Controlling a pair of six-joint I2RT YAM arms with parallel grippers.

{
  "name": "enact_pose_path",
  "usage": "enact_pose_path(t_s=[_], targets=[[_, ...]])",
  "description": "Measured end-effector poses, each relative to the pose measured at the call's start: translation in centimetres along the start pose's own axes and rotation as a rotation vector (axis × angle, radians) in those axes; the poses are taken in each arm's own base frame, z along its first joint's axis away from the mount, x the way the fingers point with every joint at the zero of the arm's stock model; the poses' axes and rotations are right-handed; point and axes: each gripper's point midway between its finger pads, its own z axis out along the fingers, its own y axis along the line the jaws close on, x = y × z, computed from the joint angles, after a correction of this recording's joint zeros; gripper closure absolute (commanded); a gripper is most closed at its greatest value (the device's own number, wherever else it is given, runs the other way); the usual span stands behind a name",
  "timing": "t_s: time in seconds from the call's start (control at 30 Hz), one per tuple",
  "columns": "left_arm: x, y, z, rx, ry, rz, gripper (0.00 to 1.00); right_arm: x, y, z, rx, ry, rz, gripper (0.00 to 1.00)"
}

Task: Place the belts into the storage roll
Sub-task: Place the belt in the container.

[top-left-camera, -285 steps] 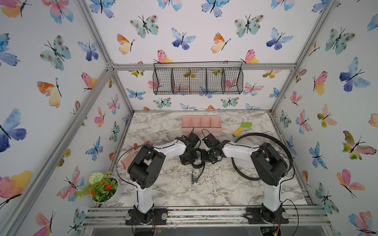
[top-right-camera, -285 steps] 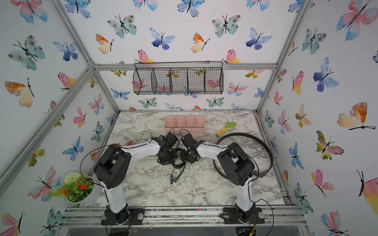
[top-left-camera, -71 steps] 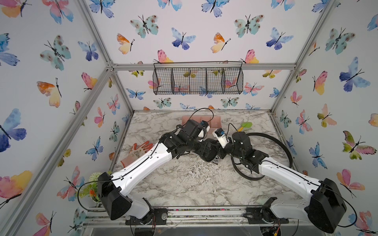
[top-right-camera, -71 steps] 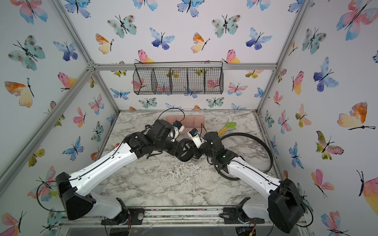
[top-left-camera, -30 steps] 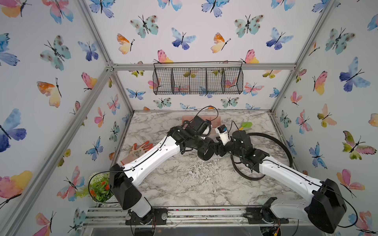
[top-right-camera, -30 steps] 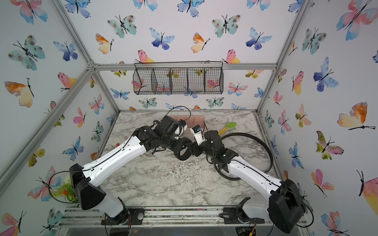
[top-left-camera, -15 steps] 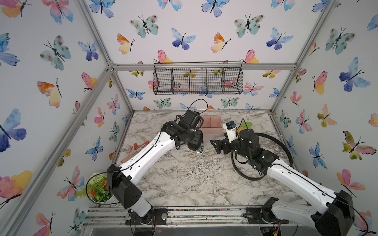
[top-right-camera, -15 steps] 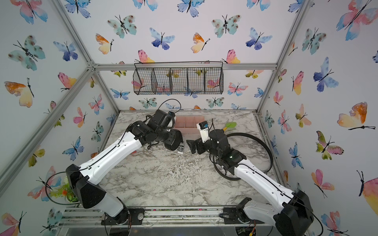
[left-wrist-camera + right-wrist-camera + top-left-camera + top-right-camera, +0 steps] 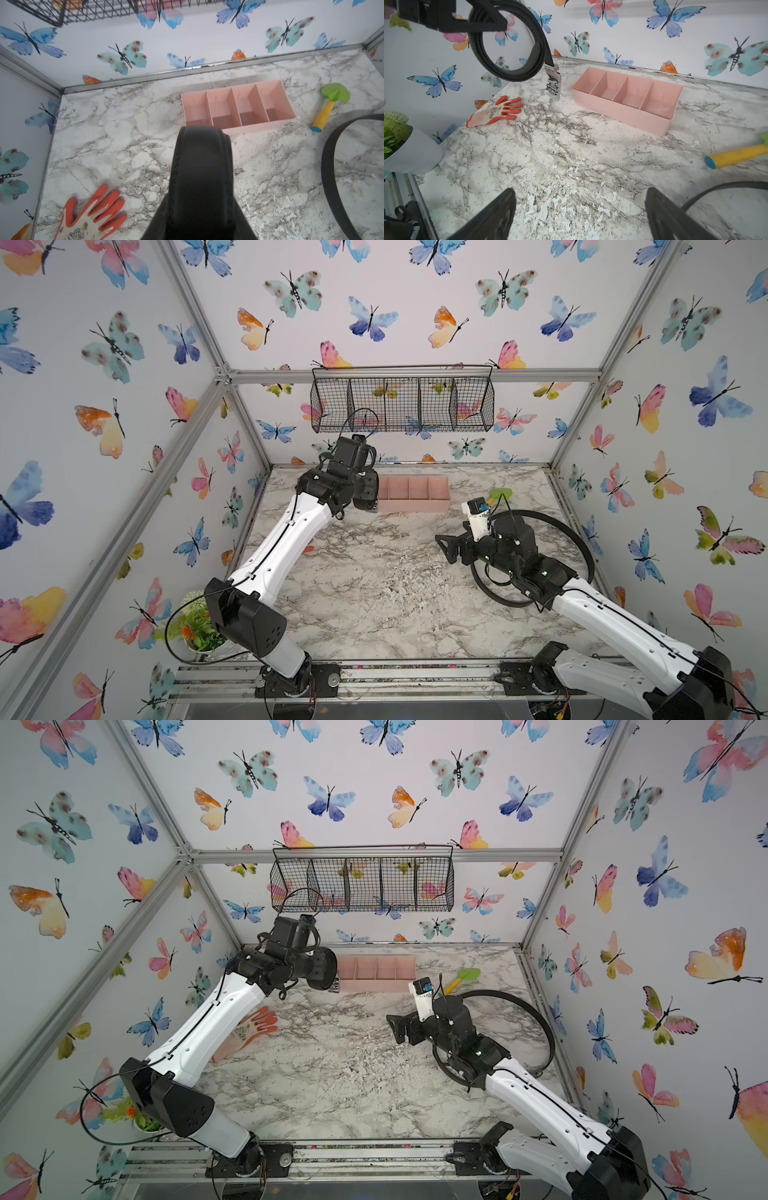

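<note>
in left gripper (image 9: 483,17), coiled belt (image 9: 508,75)

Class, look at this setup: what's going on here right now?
The left gripper holds a coiled belt in the air, with its buckle hanging down, close to the end of the pink tray nearest that arm. All four tray compartments are empty. The right gripper is open and empty above the table. The second belt lies there in a wide loop.

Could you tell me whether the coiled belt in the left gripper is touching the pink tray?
Apart. In the right wrist view, marble shows between the coiled belt's hanging buckle and the pink tray.
</note>
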Motion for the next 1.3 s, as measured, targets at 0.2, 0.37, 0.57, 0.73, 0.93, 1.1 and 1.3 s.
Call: enact_pose_path(t_s=[0.2,0.37,0.57,0.73,0.93,1.1,1.3], targets=[[-2.3,0.0,1.2,-0.008,-0.062,0.003,0.83,0.8,-0.2,0.0,0.004,0.012,0.001,0.01],[-2.8,-0.4,3.2,-0.01,-0.074,0.013,0.83,0.9,-0.4,-0.4,0.015,0.004,-0.002,0.01],[-3.3,-0.6,5.1,-0.013,-0.086,0.014,0.83,1.3,-0.7,-0.7,0.029,0.001,-0.011,0.01],[-3.4,-0.1,6.5,-0.023,-0.099,0.003,0.83,2.0,-1.0,-0.7,0.037,0.012,-0.011,0.01],[-3.3,0.5,8.0,-0.029,-0.11,-0.012,0.83,2.2,-1.2,-0.7,0.045,0.015,-0.016,0.01],[-3.0,0.9,9.6,-0.027,-0.107,-0.022,0.83,2.6,-1.3,-0.7,0.052,0.022,-0.018,0.01],[-0.9,0.9,12.3,-0.019,-0.057,-0.035,0.83,3.3,-1.6,-0.6,0.06,0.036,-0.018,0.01]])
